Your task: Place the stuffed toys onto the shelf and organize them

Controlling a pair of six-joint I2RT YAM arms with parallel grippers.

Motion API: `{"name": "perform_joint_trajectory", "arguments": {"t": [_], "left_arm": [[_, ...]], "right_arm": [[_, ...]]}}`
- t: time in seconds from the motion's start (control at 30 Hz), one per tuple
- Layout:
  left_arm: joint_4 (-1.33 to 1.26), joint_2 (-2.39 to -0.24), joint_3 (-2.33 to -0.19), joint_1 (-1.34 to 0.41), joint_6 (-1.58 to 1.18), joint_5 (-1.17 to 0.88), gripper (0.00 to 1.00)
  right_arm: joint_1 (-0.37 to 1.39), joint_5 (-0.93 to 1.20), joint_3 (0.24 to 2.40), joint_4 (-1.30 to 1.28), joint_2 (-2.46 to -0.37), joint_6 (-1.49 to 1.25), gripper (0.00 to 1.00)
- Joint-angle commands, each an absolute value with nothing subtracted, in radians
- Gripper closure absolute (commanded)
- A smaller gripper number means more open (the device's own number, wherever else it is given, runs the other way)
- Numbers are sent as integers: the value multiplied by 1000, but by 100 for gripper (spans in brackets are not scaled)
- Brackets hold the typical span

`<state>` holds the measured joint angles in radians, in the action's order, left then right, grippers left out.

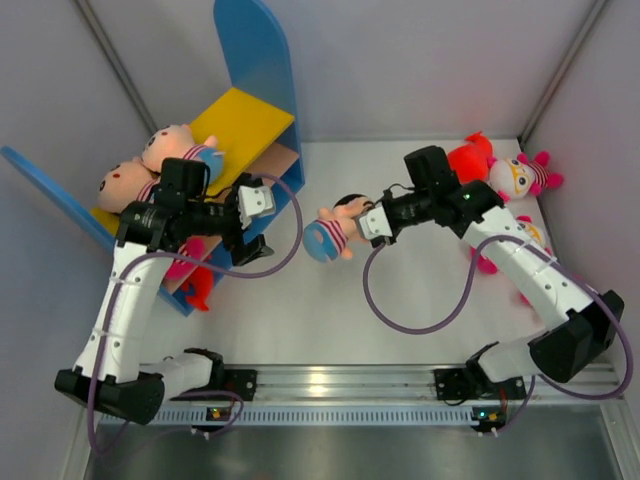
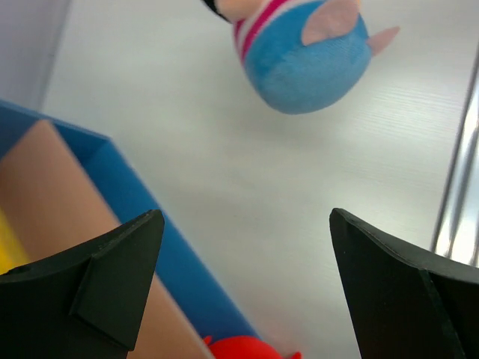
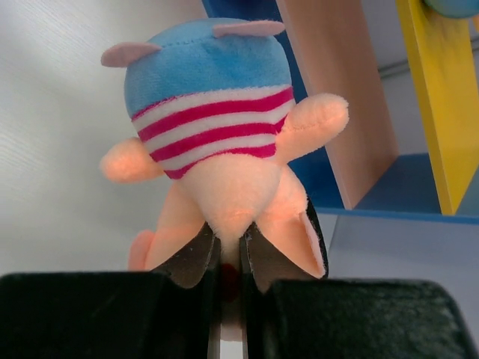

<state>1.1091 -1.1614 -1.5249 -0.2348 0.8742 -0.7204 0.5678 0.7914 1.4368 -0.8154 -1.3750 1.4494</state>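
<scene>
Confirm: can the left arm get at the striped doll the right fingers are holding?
Probably yes: the left fingers stand open, facing the striped doll, nothing between them; the right fingers pinch only its head.

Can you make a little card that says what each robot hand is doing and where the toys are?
left gripper: open, empty, next to the shelf
right gripper: shut on striped doll, mid-table
yellow board: two dolls on it
far right corner: red plush and white-faced doll, not on the shelf yet
</scene>
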Motion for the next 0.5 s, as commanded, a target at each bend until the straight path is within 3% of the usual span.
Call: {"name": "perform_joint_trajectory", "arguments": {"t": [0.0, 0.3, 0.47], "left_arm": [[1198, -1140, -1490, -258, 966, -858, 1], [1215, -1152, -1434, -452, 962, -735, 1], [1215, -1154, -1434, -465, 963, -709, 1]], "right_arm": [[618, 911, 1485, -807, -1405, 1483, 100], [722, 963, 1525, -660, -1503, 1402, 100], [741, 980, 1575, -680, -1555, 1407, 100]]}}
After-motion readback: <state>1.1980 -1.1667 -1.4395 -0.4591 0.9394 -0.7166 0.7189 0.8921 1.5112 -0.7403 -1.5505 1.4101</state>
